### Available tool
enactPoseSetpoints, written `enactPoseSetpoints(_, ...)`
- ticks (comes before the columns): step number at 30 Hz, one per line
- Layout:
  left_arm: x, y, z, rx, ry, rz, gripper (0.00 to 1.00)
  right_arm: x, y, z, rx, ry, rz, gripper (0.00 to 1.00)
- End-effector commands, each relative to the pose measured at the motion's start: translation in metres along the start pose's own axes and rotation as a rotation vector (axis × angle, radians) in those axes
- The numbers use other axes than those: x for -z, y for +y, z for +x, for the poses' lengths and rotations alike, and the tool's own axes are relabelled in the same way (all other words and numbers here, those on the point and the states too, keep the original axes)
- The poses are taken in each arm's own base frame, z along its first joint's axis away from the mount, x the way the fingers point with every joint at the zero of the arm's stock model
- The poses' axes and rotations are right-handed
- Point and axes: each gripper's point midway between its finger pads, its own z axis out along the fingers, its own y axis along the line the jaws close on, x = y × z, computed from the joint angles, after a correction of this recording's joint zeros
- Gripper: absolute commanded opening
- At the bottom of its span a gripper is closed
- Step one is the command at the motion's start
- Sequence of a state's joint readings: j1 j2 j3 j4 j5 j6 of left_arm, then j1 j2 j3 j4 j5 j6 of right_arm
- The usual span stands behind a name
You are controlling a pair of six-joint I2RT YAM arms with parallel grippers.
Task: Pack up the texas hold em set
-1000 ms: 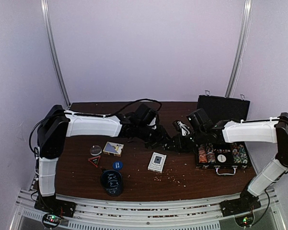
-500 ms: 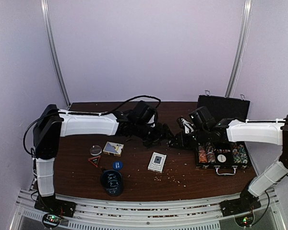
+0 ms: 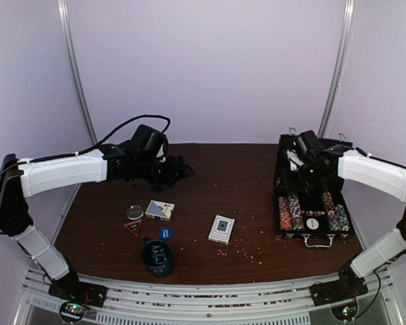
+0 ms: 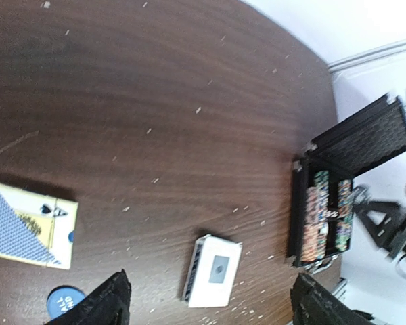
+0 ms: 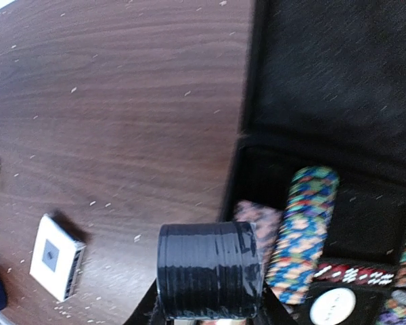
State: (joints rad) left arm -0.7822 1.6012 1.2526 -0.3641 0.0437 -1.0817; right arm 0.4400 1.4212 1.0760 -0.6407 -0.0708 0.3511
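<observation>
The black case (image 3: 281, 203) lies open at the right, its lid (image 3: 315, 152) upright, with multicoloured chip rolls (image 3: 292, 214) in its tray. My right gripper (image 3: 300, 170) hovers over the case's left end, shut on a black roll of chips (image 5: 210, 269); the case edge (image 5: 242, 169) and a colourful roll (image 5: 302, 233) lie just beyond it. My left gripper (image 3: 183, 169) is open and empty above the table's back left. Below its wide-spread fingers (image 4: 107, 305) lies a white card deck (image 4: 213, 271). A second deck (image 4: 30, 227) and a blue dealer button (image 4: 62, 305) lie to its left.
A dark round cup with white scribbles (image 3: 157, 256) stands near the front edge. A clear round disc (image 3: 134, 212) and a red-edged triangle (image 3: 133, 227) lie left of the blue button (image 3: 165, 233). Pale crumbs (image 3: 247, 252) dot the brown table (image 3: 237, 169).
The two grippers were together at mid-table. The left one opened and drew back to the left; the right one carried the black chip roll rightward to the case.
</observation>
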Motion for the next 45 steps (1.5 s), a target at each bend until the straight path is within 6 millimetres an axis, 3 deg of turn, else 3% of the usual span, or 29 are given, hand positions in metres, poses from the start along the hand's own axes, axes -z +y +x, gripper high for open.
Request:
enactPoseSetpoints(1,-0.005,0.017,0.014,-0.031,0.013,-0.033,0.84,0.003,-0.027,-0.021,0.206,0.025,0.103,0.10)
enactPoseSetpoints(7,-0.011,0.033,0.024,-0.064,0.052,-0.083,0.84,-0.016,-0.036,-0.043,0.247,0.051,0.172,0.11)
enactPoseSetpoints(14,-0.013,0.038,0.027,-0.140,0.083,-0.085,0.84,-0.036,-0.041,-0.048,0.345,0.124,0.214,0.11)
enactPoseSetpoints(23,-0.023,0.057,0.039,-0.215,0.162,-0.112,0.84,-0.049,-0.049,-0.015,0.518,0.206,0.201,0.09)
enactPoseSetpoints(28,-0.031,0.059,0.050,-0.216,0.215,-0.093,0.84,-0.045,-0.052,-0.018,0.623,0.195,0.214,0.09)
enactPoseSetpoints(34,-0.032,0.060,0.053,-0.216,0.224,-0.086,0.84,-0.057,-0.054,-0.023,0.666,0.241,0.231,0.08)
enactPoseSetpoints(45,-0.019,0.081,0.067,-0.196,0.236,-0.118,0.84,-0.066,-0.065,0.006,0.779,0.344,0.252,0.14)
